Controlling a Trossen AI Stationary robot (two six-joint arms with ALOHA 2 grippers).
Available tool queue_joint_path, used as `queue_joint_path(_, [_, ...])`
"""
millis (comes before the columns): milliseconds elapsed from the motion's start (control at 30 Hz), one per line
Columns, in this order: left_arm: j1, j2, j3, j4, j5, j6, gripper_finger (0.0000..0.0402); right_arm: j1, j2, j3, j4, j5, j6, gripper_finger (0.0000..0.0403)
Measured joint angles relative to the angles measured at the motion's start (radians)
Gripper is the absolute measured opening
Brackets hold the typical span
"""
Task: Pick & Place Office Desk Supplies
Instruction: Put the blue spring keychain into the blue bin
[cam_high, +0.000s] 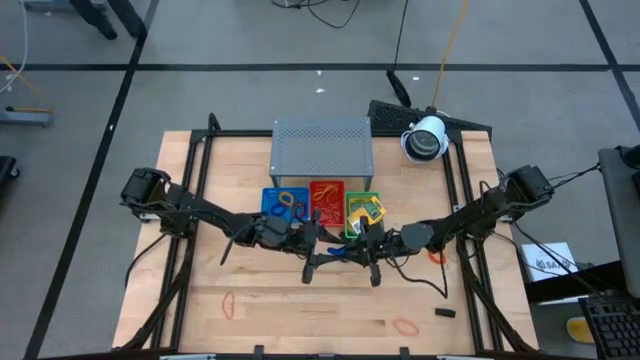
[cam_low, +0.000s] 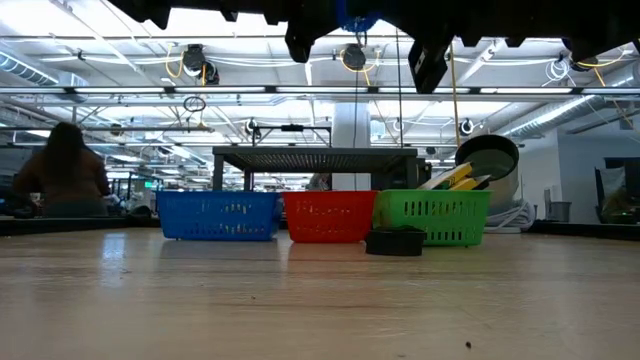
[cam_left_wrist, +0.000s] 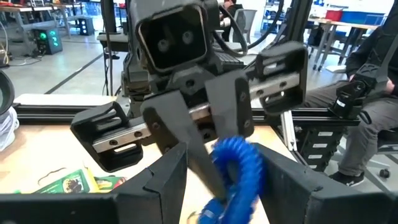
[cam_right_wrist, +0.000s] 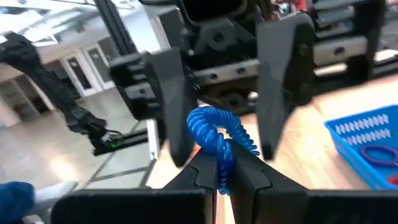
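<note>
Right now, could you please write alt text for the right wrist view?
The right claw is shut on a blue coiled ring, held up facing the left claw, whose open fingers straddle the coil. A blue tray sits on the wooden table.

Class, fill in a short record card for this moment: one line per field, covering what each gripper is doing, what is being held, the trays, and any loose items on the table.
held item: blue coiled ring, lifted above the table
right gripper: shut on the ring
left gripper: open, fingers either side of the same ring
place: table middle, just in front of the trays
trays: blue tray, red tray, green tray in a row before the grey shelf
loose items: orange rubber bands, small black piece
</note>
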Motion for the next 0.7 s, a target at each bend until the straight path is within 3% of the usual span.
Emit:
queue_joint_path(267, [0.0,0.0,0.0,-0.005,-0.002,0.0,0.0179,0.007,-0.021,0.0,-0.083,0.047,-0.015,0.0009])
queue_joint_path(700, [0.0,0.0,0.0,-0.003,-0.089,-0.001,0.0179,0.026,-0.035,0.0,-0.109,0.08,-0.053,0.0009])
